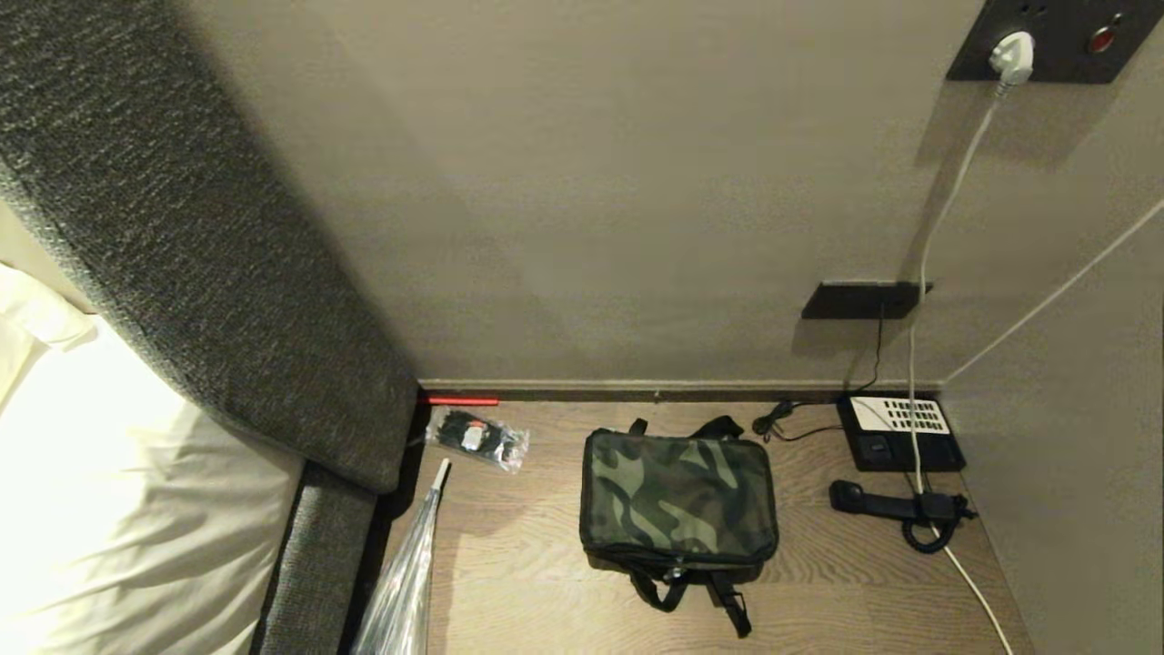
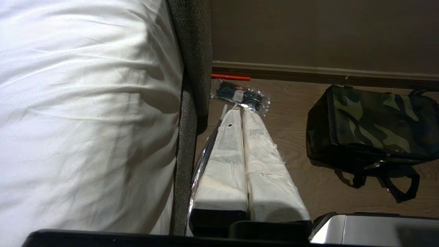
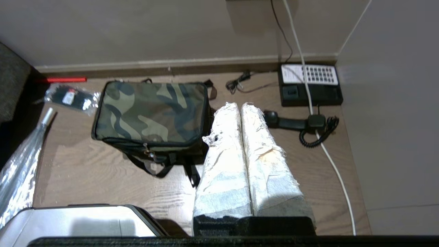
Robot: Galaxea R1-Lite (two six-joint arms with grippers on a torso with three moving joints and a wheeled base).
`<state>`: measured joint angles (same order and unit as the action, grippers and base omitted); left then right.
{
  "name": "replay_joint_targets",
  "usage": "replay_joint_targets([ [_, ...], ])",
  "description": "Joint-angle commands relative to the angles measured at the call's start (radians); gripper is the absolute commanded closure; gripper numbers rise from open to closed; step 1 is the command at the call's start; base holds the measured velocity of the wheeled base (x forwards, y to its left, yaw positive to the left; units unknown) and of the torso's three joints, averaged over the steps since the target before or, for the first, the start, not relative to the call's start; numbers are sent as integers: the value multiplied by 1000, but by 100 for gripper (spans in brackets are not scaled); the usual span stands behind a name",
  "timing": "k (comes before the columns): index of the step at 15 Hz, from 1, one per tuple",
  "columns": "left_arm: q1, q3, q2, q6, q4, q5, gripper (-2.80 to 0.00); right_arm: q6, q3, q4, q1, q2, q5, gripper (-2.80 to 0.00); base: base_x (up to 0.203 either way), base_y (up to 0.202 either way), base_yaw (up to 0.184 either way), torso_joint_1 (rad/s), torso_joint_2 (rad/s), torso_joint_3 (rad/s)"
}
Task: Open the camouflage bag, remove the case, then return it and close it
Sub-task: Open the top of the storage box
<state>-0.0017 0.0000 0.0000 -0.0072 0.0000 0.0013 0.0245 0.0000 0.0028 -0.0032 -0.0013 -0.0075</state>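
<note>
The camouflage bag (image 1: 677,496) lies zipped shut on the wooden bedside surface, its black straps trailing toward the front edge; it also shows in both wrist views (image 2: 374,127) (image 3: 151,111). The case is hidden. Neither arm appears in the head view. My left gripper (image 2: 241,111) hangs shut and empty over the surface's left end, well short of the bag. My right gripper (image 3: 240,105) is shut and empty too, held above the surface just beside the bag's right side, between it and the handset.
A clear plastic packet of black items (image 1: 477,438) lies at the back left, with a folded umbrella (image 1: 405,573) in front of it. A black desk phone (image 1: 900,432) with its handset (image 1: 896,508) off the hook and a white cable (image 1: 964,564) fill the right end. A padded headboard (image 1: 209,264) and white bedding (image 1: 118,509) are left.
</note>
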Motion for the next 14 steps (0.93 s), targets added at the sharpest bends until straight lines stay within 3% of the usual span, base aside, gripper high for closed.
replay_joint_targets([
  [1, 0, 0, 0, 0, 0, 0, 0, 0, 0, 0, 0, -2, 0, 0, 0, 0, 0, 2, 2, -198],
  [14, 0, 0, 0, 0, 0, 0, 0, 0, 1, 0, 0, -2, 0, 0, 0, 0, 0, 2, 4, -199],
])
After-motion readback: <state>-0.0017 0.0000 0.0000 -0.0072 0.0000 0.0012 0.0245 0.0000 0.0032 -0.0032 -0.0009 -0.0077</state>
